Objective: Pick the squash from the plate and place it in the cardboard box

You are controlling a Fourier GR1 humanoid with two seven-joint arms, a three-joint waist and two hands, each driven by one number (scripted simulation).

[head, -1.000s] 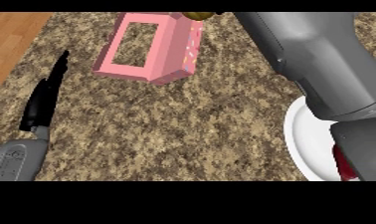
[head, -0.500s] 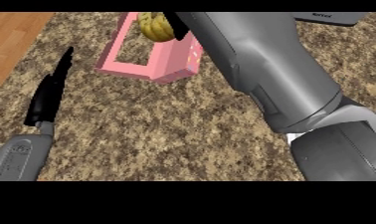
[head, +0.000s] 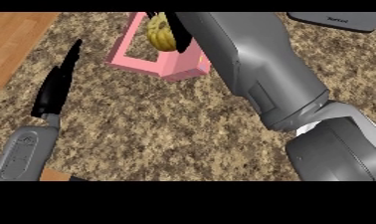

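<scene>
Fingers on the right hand [head: 173, 28] are curled around the bumpy yellow squash [head: 161, 35], holding it right over the opening of the pink open-topped box [head: 140, 63], so I'd say the drop into the box is the step at hand. The task calls it cardboard, but it looks plain pink to me.

Biggest thing in view is the bulky grey right forearm [head: 249, 63], stretched diagonally across the speckled brown granite counter [head: 161, 128]. It hides most of the counter's right side, and I can make out only a white sliver of the plate. The box's near corner sits just beside the arm.

Left hand [head: 55, 86] rests open at the left edge, black fingers pointing up, well apart from the box. A dark grey flat object [head: 330, 19] peeks in at top right; can't tell what it is.
</scene>
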